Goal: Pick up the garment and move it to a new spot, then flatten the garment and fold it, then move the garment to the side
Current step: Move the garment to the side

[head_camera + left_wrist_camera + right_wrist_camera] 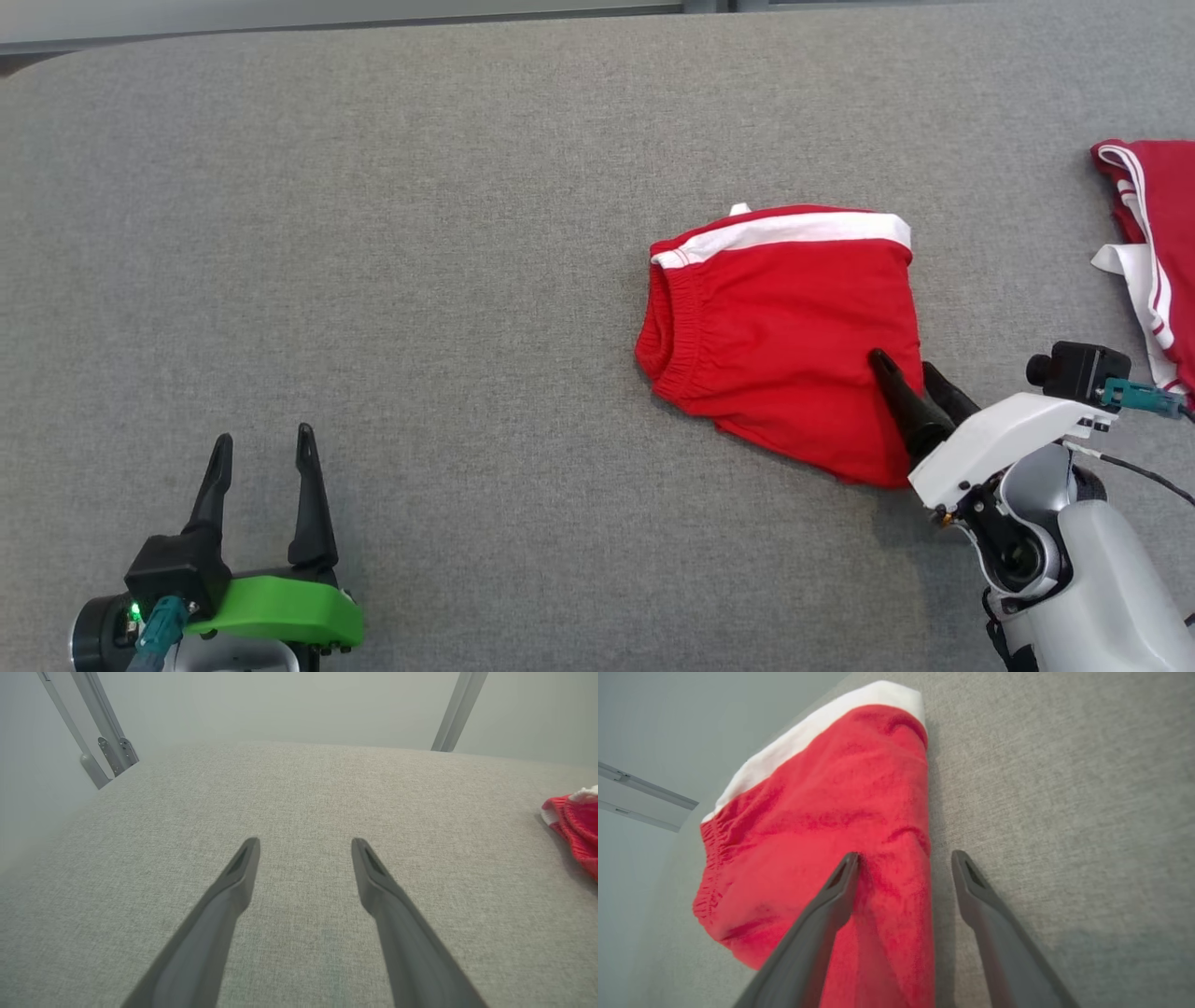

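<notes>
The garment [784, 317], red shorts with a white side band and an elastic waist, lies folded on the grey fabric surface right of centre. My right gripper [904, 362] is open at its lower right edge. In the right wrist view the garment [822, 802] runs up the left half, and my right gripper [904, 856] straddles its edge: one finger rests over the red cloth, the other over bare grey fabric. My left gripper [264, 434] stands open at the lower left, far from the garment. The left wrist view shows my left gripper [304, 841] with nothing between its fingers and the garment [577, 826] at the right edge.
A second red-and-white garment [1158, 243] lies crumpled at the right edge of the grey surface [420, 233]. The surface's far edge runs along the top, with metal frame bars [110, 742] beyond it. Wide bare fabric spreads left of the shorts.
</notes>
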Robot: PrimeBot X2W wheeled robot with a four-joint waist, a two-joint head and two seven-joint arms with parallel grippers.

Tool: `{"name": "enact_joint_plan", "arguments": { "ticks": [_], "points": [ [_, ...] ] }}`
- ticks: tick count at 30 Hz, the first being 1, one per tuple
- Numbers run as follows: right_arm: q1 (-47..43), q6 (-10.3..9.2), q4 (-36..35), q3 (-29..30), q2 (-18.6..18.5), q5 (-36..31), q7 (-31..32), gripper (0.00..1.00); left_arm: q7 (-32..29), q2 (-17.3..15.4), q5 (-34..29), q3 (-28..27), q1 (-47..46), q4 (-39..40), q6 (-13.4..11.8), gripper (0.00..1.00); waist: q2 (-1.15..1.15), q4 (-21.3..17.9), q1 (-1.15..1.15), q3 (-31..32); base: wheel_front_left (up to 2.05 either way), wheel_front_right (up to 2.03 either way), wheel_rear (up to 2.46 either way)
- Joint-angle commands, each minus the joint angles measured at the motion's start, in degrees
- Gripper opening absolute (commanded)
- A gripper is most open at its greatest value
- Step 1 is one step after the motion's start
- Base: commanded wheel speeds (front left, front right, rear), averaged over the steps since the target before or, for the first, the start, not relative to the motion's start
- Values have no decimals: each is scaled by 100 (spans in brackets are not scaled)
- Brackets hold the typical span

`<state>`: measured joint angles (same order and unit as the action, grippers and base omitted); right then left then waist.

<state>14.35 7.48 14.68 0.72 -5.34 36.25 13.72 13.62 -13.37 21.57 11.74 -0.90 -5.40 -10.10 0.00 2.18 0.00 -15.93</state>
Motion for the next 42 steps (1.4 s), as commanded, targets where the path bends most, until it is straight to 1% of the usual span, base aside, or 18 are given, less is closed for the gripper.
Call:
{"name": "enact_joint_plan", "arguments": {
  "ticks": [1, 4, 5, 6, 7, 9, 11, 14, 18, 19, 20, 21, 26, 32, 35, 39, 42],
  "points": [
    [123, 2, 207, 66, 18, 207, 94, 100, -9, -9, 31, 21, -52, -19, -6, 100, 0, 65, 0, 38, 0, 0, 0],
    [354, 2, 537, 86, 55, 442, 192, 100, -9, 31, 44, 55, -89, -52, 19, 100, 0, 150, 0, 83, 0, 0, 0],
    [427, 3, 603, 53, 26, 433, 188, 55, -7, 45, 57, 66, -91, -66, 24, 100, 0, 176, 0, 103, 0, 0, 0],
    [530, 3, 612, -20, 0, 447, 199, 13, -5, 56, 69, 72, -86, -78, 26, 100, 0, 194, 0, 115, 0, 0, 0],
    [644, 3, 549, -145, -44, 451, 220, 0, -1, 56, 78, 73, -77, -87, 26, 100, 0, 204, 0, 126, 0, 0, 0],
    [809, 3, 364, -417, -141, 493, 342, 0, 10, 67, 117, 58, -38, -88, 10, 100, 0, 201, 0, 144, 0, 0, 0],
    [956, 2, 127, -590, -327, 511, 519, 0, 19, 82, 133, 62, 8, -87, 8, 100, 0, 180, 0, 156, 0, 0, 0],
    [1138, 2, -185, -587, -669, 454, 891, 0, 26, 103, 150, 92, 17, -62, 2, 100, 0, 134, 0, 144, 0, 0, 0],
    [1260, 2, -435, -200, -1134, 301, 1461, 0, 50, 143, 177, 97, -25, 6, -6, 100, 0, 33, 0, 53, 0, 0, 0],
    [1268, 2, -482, -56, -1198, 310, 1595, 0, 55, 147, 176, 98, -31, 21, 0, 100, 0, -9, 0, 21, 0, 0, 0],
    [1268, 2, -482, -56, -1198, 310, 1595, 0, 55, 147, 176, 98, -31, 21, 0, 100, 0, -9, 0, 21, 0, 0, 0],
    [1283, 2, -531, 93, -1293, 271, 1718, 0, 55, 156, 172, 97, -37, 39, 3, 100, 0, -57, 0, -14, 0, 0, 0],
    [1349, 2, -538, 745, -1637, -158, 2147, 0, 68, 118, 159, 109, -94, 64, 35, 100, 0, -387, 0, -132, 0, 0, 0],
    [1737, 2, -411, 1260, -1778, -508, 2408, 0, 24, 13, 75, 157, -290, 156, 63, 100, 0, -807, 0, -401, 0, 0, 0],
    [1975, 2, -288, 1443, -1772, -715, 2454, 0, -32, -40, 36, 179, -429, 224, 87, 100, 0, -939, 0, -583, 0, 0, 0],
    [2358, 2, -69, 1591, -1768, -1050, 2373, 0, -132, -131, -18, 226, -632, 299, 126, 100, 0, -978, 0, -882, 0, 0, 0],
    [2645, 2, 152, 1685, -1801, -1314, 2279, 0, -207, -191, -65, 266, -795, 360, 162, 100, 0, -886, 0, -1130, 0, 0, 0]
  ]
}}
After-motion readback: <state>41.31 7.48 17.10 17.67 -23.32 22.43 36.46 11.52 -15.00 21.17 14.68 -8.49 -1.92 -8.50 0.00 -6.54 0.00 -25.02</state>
